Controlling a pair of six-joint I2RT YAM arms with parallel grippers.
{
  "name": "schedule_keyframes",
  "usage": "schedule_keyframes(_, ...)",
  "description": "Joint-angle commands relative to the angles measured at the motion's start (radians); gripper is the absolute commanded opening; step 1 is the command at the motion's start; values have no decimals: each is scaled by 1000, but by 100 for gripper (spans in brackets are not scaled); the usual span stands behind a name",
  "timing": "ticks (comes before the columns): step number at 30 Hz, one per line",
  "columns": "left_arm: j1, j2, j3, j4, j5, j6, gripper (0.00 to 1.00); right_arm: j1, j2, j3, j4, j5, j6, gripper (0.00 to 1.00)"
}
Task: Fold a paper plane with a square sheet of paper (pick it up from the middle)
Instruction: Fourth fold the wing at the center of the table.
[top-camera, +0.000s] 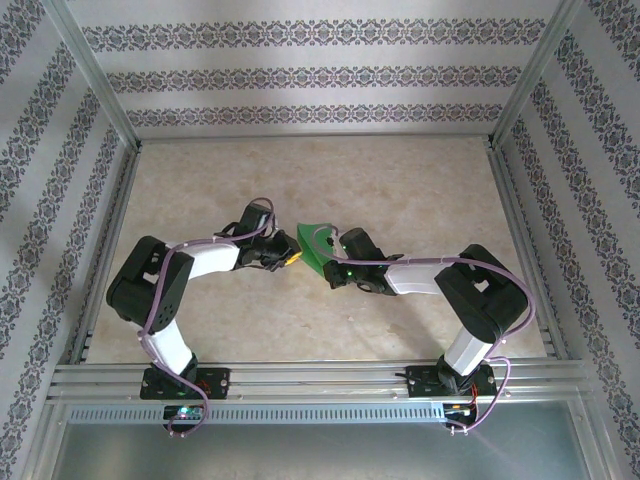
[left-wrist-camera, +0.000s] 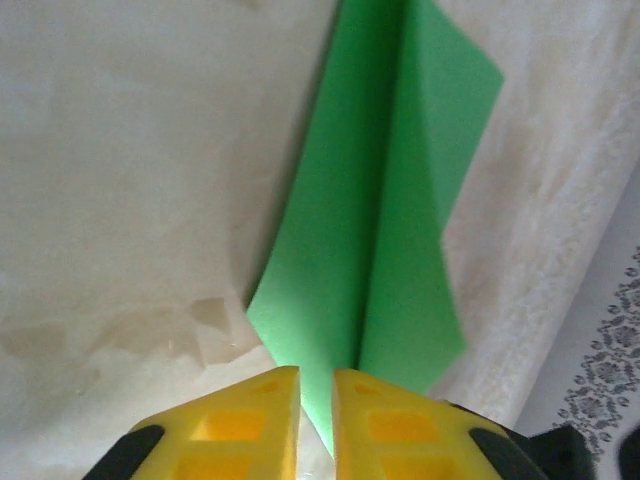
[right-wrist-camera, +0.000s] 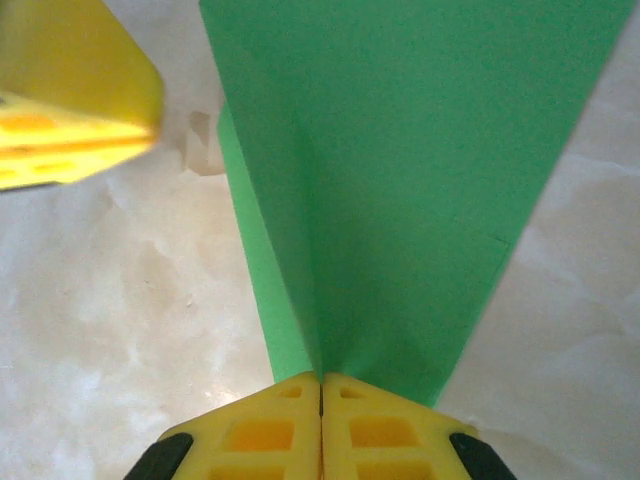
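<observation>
The top external camera looks down from above and behind, arm bases at the frame's bottom edge, the whole table in view. Each wrist camera peers close past its own yellow fingers at the folded green paper, shared by all three views.

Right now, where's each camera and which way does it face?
Top external: above and behind the arm bases, looking down at the beige table; left arm and right arm show, meeting at the bright green folded paper sheet.
Left wrist: on the left wrist, looking along the left gripper at the paper.
Right wrist: on the right wrist, looking along the right gripper, shut on the paper.
Shared: the paper, in all three.
</observation>
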Motion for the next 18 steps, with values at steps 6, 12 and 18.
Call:
schedule_keyframes(6, -12, 81, 66, 47, 42, 7, 14, -12, -22, -17, 21, -73, -41, 8)
schedule_keyframes(12, -12, 111, 74, 46, 49, 6, 15, -19, -27, -17, -8, -86, -103, 8)
schedule_keyframes(18, -13, 87, 55, 45, 53, 5, 14, -44, -37, -23, -32, -145, -225, 7)
